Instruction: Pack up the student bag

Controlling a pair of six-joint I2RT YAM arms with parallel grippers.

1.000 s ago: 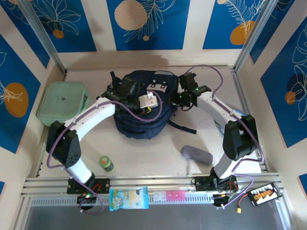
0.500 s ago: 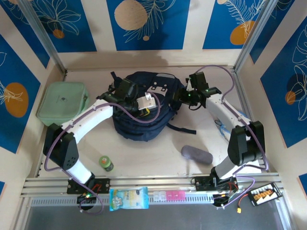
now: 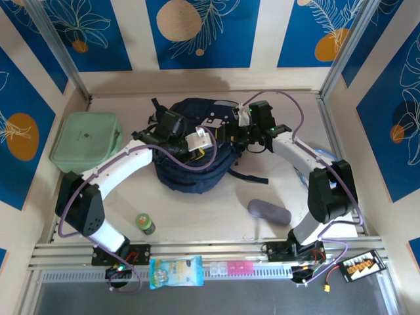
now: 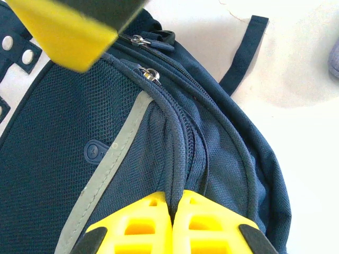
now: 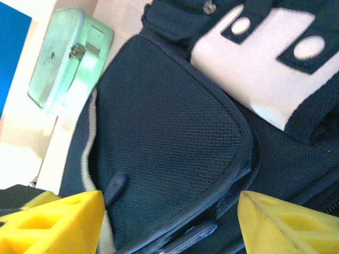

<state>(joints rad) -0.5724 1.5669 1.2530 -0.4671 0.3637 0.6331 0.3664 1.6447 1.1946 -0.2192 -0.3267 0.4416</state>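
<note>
The left pincer (image 4: 172, 203) is clenching a seam fold on the student bag (image 4: 69, 132); the right pincer (image 5: 169, 217), released, is hovering above and should be taking a zip slider (image 4: 151, 75) squarely.

A mint green zip case (image 3: 85, 141) lies flat at the table's (image 3: 197, 213) far left corner, close along the left edge. A small green bottle (image 3: 145, 224) stands near the near edge, left of the middle. A grey oblong pouch (image 3: 268, 212) lies right of the middle, well apart from the bottle. On the near rail, a blue and yellow packet (image 3: 176, 272) lies just beside a strip of white and pink compartments (image 3: 230, 268). A black slab with orange marks (image 3: 362, 266) sits at the near right corner.
</note>
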